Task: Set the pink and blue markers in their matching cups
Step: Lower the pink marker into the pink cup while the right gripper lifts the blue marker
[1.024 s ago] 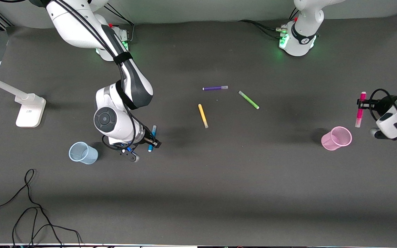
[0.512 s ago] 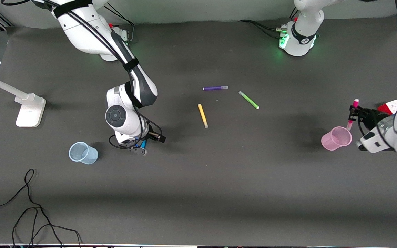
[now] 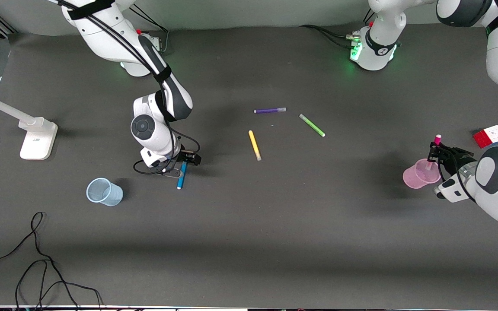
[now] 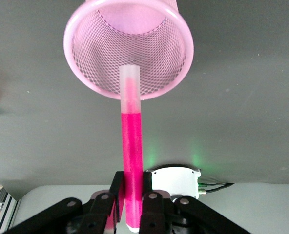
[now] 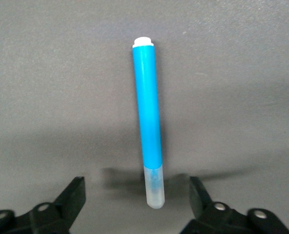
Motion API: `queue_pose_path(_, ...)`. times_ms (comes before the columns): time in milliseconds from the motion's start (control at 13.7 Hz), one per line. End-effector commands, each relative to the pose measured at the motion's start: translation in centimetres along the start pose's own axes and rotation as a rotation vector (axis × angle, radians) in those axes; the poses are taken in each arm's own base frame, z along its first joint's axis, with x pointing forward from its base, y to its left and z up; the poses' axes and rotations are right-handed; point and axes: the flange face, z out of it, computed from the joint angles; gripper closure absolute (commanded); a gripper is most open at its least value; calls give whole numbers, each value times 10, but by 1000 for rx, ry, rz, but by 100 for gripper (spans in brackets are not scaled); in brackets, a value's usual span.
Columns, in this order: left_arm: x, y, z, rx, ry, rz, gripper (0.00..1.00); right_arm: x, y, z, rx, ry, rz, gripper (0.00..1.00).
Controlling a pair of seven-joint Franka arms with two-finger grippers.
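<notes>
1. Holding the pink marker (image 4: 132, 146) clenched between its fingers, your left pincer (image 3: 435, 150) hangs over the pink cup (image 3: 414, 178) at the left arm's end of the tabletop (image 3: 275, 233). The marker is held at a clear slant, pale cap end down; in the left wrist view that cap lies across the cup's open mouth. You cannot tell from either view whether the cap touches the cup.
2. Your right pincer (image 5: 139, 204) is released: its two black fingers (image 5: 69, 197) stand wide apart, one on each side of the blue marker's cap end, touching nothing.
3. Your blue marker (image 3: 181, 175) lies flat on the tabletop, just below the right pincer in the front view, well apart from the blue cup (image 3: 103, 192).
4. Your blue cup stands toward the right arm's end of the tabletop, nearer to the front camera than the blue marker, with nothing showing inside it.
5. Your other items: a purple marker (image 3: 269, 110), a green marker (image 3: 311, 125) and a yellow marker (image 3: 254, 145) lie apart from one another mid-tabletop. A red-and-white block (image 3: 490, 135) sits near the left arm's end, a white stand (image 3: 37, 138) at the right arm's end, and a loose black cable (image 3: 37, 263) lies nearest the front camera.
</notes>
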Motion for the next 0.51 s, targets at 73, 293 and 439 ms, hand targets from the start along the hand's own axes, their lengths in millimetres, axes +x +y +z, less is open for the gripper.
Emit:
queue_pose_path(73, 16, 1, -2, 15, 18, -18, 97, -17, -1, 1, 9, 32, -43, 30)
queue_pose_path(293, 23, 1, 2, 14, 20, -17, 95, -24, 5, 5, 7, 40, -44, 56)
queue_pose_path(439, 26, 1, 3, 13, 31, -28, 90, -23, 6, 3, 9, 42, -41, 70)
